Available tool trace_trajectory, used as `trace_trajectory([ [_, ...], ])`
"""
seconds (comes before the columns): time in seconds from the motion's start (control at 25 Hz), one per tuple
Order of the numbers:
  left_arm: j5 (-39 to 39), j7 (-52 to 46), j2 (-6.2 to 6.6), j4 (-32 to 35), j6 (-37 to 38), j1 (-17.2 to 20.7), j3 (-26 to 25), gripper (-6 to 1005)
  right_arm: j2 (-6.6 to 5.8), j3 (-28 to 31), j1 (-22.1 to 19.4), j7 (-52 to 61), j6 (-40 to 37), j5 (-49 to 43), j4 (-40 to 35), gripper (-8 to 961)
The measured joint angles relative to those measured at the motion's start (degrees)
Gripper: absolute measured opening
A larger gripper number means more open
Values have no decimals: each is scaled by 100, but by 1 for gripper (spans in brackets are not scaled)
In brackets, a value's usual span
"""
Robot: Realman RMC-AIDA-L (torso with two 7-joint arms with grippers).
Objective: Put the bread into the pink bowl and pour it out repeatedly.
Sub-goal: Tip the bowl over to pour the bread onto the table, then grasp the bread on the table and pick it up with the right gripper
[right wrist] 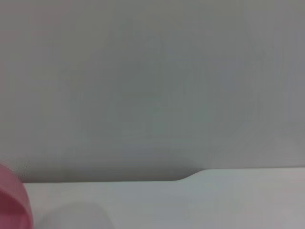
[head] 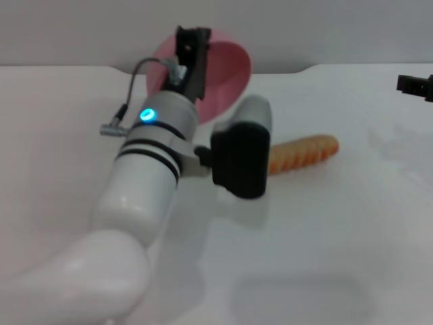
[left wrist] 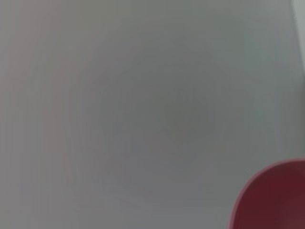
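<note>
Above the white table (head: 352, 257) my left gripper (head: 191, 42) grips the tipped pink bowl (head: 226, 71), emptied, so I judge reloading the bread (head: 304, 154) comes next.

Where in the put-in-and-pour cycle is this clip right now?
A pour looks just done: the bread lies on the white table, outside the bowl. In hand: the left gripper holds the pink bowl lifted and tipped on its side. The right gripper sits at the far right edge. Left: set the bowl down and reload the bread.
</note>
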Motion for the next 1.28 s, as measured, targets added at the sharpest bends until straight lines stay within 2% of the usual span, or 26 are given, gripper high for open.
trace_trajectory([
  [0.12, -94, -387, 1, 101, -59, -39, -392, 53, 2, -22, 58, -1, 65, 0, 41, 586],
  [0.2, -453, -484, 0, 322, -142, -64, -651, 53, 2, -83, 96, -59, 131, 0, 43, 586],
  [0.32, -1712, -262, 11, 870, -293, -153, -1197, 53, 7, -362, 174, -357, 243, -11, 52, 587],
  [0.44, -3358, 378, 36, 1362, -533, -258, -1721, 53, 10, -486, 243, -380, 252, -34, 131, 588],
  [0.6, -5171, 1179, 41, 1725, -1065, -454, -2264, 54, 12, -537, 401, -323, 279, -16, 362, 586],
  [0.68, -5851, 1449, 45, 1800, -1233, -524, -2511, 54, 17, -551, 433, -294, 261, -35, 399, 586],
  [0.72, -5851, 1449, 45, 1800, -1233, -524, -2511, 54, 19, -563, 433, -286, 231, -70, 399, 586],
  [0.76, -6605, 1764, 53, 1855, -1300, -558, -2814, 54, 21, -572, 426, -287, 211, -87, 395, 586],
  [0.8, -7034, 1961, 62, 1870, -1300, -565, -3045, 54, 22, -583, 405, -287, 177, -115, 388, 586],
  [1.0, -7592, 2133, 69, 1744, -1294, -593, -3513, 54, 24, -618, 326, -258, 7, -200, 596, 587],
  [1.28, -7688, 2147, 70, 1596, -1273, -628, -3589, 54, 28, -1007, 497, -244, -546, -199, 1578, 587],
])
